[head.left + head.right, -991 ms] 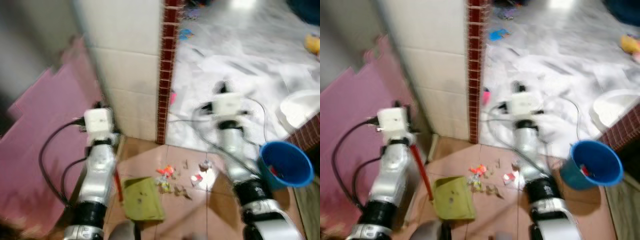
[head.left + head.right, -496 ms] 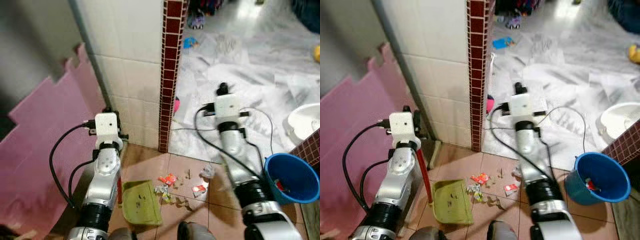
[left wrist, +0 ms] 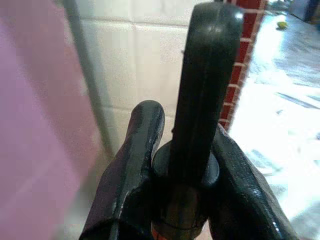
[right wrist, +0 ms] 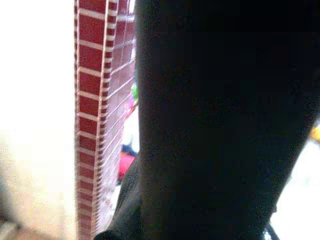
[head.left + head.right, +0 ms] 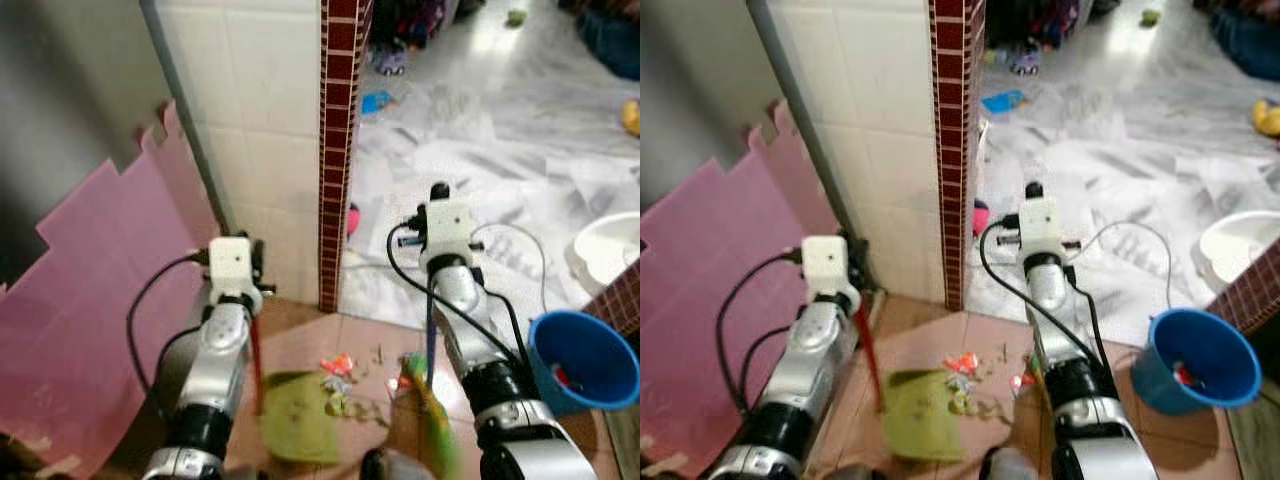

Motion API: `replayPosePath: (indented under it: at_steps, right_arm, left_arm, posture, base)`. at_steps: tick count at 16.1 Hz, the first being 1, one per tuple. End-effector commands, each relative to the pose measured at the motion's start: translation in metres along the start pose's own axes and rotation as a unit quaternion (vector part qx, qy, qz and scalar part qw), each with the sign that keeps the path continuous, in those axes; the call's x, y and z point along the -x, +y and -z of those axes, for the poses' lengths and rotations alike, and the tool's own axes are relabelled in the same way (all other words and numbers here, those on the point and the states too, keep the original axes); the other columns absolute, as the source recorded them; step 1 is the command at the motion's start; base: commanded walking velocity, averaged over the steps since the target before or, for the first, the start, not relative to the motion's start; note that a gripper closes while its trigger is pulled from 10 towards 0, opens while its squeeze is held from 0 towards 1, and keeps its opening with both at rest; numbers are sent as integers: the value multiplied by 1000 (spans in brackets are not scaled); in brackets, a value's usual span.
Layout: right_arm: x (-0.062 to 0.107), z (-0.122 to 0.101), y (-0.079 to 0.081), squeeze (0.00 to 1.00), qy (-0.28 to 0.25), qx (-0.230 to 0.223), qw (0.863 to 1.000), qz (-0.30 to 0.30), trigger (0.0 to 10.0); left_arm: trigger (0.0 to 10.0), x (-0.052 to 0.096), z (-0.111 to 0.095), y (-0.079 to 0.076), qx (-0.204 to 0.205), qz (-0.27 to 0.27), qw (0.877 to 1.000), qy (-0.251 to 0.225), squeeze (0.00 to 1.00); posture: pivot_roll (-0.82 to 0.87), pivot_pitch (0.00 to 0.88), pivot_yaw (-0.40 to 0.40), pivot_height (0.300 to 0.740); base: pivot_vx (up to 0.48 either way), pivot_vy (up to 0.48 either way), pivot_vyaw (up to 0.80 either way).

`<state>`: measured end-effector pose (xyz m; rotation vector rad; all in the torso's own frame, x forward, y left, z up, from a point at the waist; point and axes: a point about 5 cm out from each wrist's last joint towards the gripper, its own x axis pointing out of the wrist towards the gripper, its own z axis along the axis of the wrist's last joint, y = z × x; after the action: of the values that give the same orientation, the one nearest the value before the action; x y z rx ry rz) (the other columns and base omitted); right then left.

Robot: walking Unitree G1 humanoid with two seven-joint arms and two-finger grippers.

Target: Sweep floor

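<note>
A green dustpan (image 5: 296,430) rests on the reddish floor tiles, blurred, with its red handle (image 5: 257,358) rising to my left arm. My left gripper (image 3: 182,150) is shut on the handle's black top grip (image 3: 207,75). Small scraps of litter (image 5: 338,366) lie just right of the dustpan. My right gripper (image 5: 431,288) holds a broom: its blue stick (image 5: 430,335) runs down to blurred green bristles (image 5: 436,435) beside the litter. A dark shape covers most of the right wrist view.
A red-tiled pillar edge (image 5: 340,150) and white tiled wall (image 5: 270,120) stand straight ahead. Pink foam panels (image 5: 100,280) lean on the left. A blue bucket (image 5: 585,360) stands at the right, a white basin (image 5: 610,240) beyond it. The far floor is white marble with grey veins.
The view has shifted as I move. The green broom bristles have swung into sight to the right of the litter, and the dustpan has become blurred.
</note>
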<state>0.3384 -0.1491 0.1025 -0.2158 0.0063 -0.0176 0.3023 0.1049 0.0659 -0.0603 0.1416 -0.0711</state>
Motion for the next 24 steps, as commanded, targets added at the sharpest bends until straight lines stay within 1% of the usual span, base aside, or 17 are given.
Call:
replayPosePath:
  at_steps: [1,5,6,7,8,9,11,13,14,16,17,18,20,21,23,24]
  right_arm:
    - [-6,-11,3,0,-14,-2,1000,-8,10000]
    - [-5,-9,7,0,4,-31,999,-19,10000]
    - [-5,-7,8,0,20,-66,997,-19,10000]
    - [-6,-6,8,0,30,-88,996,-18,10000]
    - [-8,-6,8,0,41,-126,991,-15,10000]
    - [-9,-10,7,0,39,-160,986,-10,10000]
    - [-12,-18,6,0,21,-189,982,-6,10000]
    - [-13,-29,5,0,-9,-192,981,-7,10000]
    - [-13,-43,3,0,-48,-172,984,-6,10000]
    - [-13,-52,1,0,-76,-139,987,-3,10000]
    - [-12,-71,-3,0,-132,-52,990,8,10000]
    - [-10,-84,-3,0,-165,-24,986,8,10000]
    - [-9,-100,-1,0,-197,-19,980,2,10000]
    - [-8,-104,1,0,-205,-13,979,-2,10000]
    - [-7,-103,-1,0,-206,-2,979,2,10000]
    - [-7,-101,-2,0,-202,-2,979,3,10000]
  left_arm:
    - [10000,4,19,-14,40,29,997,52,0]
    - [10000,1,19,-20,45,41,997,53,0]
    - [10000,0,19,-21,48,41,996,55,0]
    - [10000,-1,20,-22,50,40,996,56,0]
    - [10000,-1,20,-22,50,40,996,57,0]
    - [10000,-2,21,-22,51,40,996,57,0]
    - [10000,-2,21,-22,51,38,996,58,0]
    - [10000,-2,21,-22,49,37,996,58,0]
    - [10000,-2,21,-23,48,40,996,58,0]
    - [10000,-2,22,-23,51,41,996,59,0]
    - [10000,-2,22,-24,52,40,996,59,0]
    - [10000,-2,21,-23,50,37,996,56,0]
    - [10000,-3,20,-23,51,31,997,53,0]
    - [10000,-5,16,-19,48,16,998,38,0]
    - [10000,-10,3,-10,10,-31,999,9,0]
    - [10000,-12,-8,-7,-10,-41,999,-15,0]
  posture:
    - [-12,0,18,740]
    - [-20,0,21,740]
    - [-24,0,21,740]
    - [-25,0,21,740]
    - [-26,0,22,740]
    - [-26,0,22,740]
    - [-25,0,21,740]
    - [-26,0,22,740]
    - [-27,0,22,740]
    - [-30,0,23,740]
    - [-30,0,24,740]
    - [-34,0,26,740]
    - [-35,0,25,740]
    - [-36,0,25,740]
    - [-35,0,22,740]
    - [-36,0,20,740]
  base:
    - [0,0,0]
    - [0,0,0]
    - [0,0,0]
    - [0,0,0]
    - [0,0,0]
    - [0,0,0]
    - [0,0,0]
    - [0,0,0]
    - [0,0,0]
    - [0,0,0]
    - [0,0,0]
    - [0,0,0]
    - [0,0,0]
    - [0,0,0]
    - [0,0,0]
    - [0,0,0]
